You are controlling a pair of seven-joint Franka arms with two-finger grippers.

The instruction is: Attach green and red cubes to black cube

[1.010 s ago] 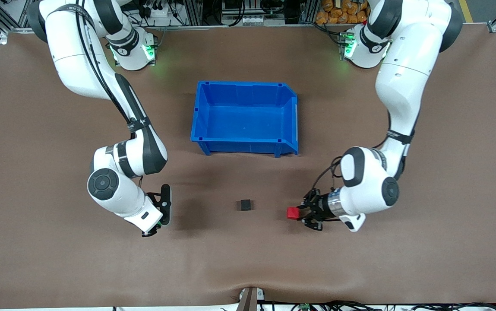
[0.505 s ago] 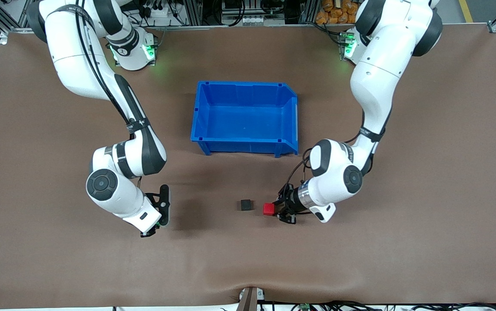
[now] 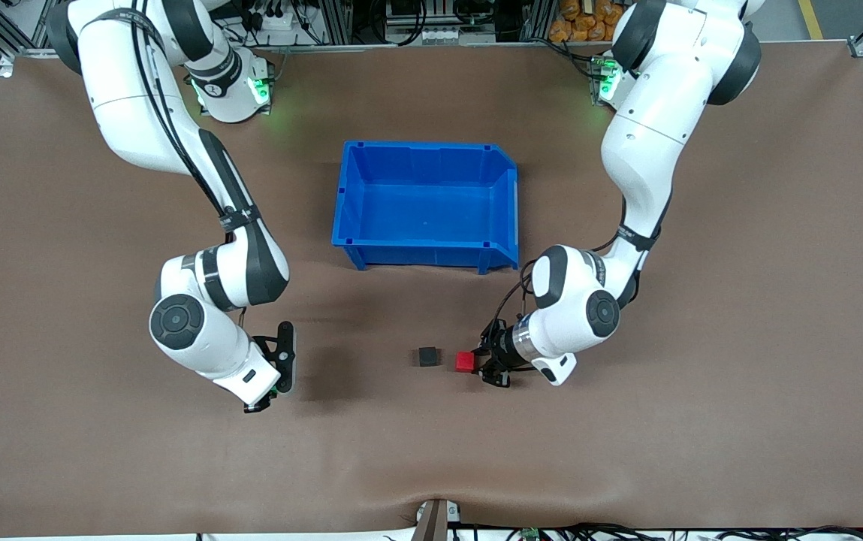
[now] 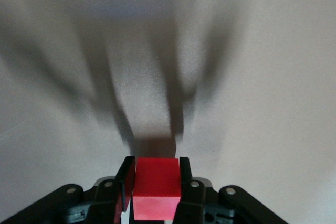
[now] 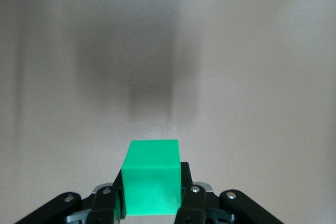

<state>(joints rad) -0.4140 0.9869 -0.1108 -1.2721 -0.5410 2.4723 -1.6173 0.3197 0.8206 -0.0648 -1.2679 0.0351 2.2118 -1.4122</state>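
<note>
Gripping a red cube (image 3: 465, 361), the left pincer (image 3: 476, 364) hangs low over the worktop (image 3: 626, 451), just beside the black cube (image 3: 426, 356), which sits nearer the front camera than the blue bin (image 3: 426, 203). Only the right wrist view reveals the green cube (image 5: 151, 184) clamped in the right pincer (image 5: 152, 192); from the front, that pincer (image 3: 281, 379) hides it.

From the front, the green cube (image 5: 152, 177) is hidden under the right gripper (image 3: 275, 379); only its wrist view shows it. Whether the red cube (image 3: 465, 361) touches the counter (image 3: 626, 451) is unclear, perhaps just above. Both wrist views cut off the gripper bodies and miss the black cube (image 3: 426, 356).
</note>
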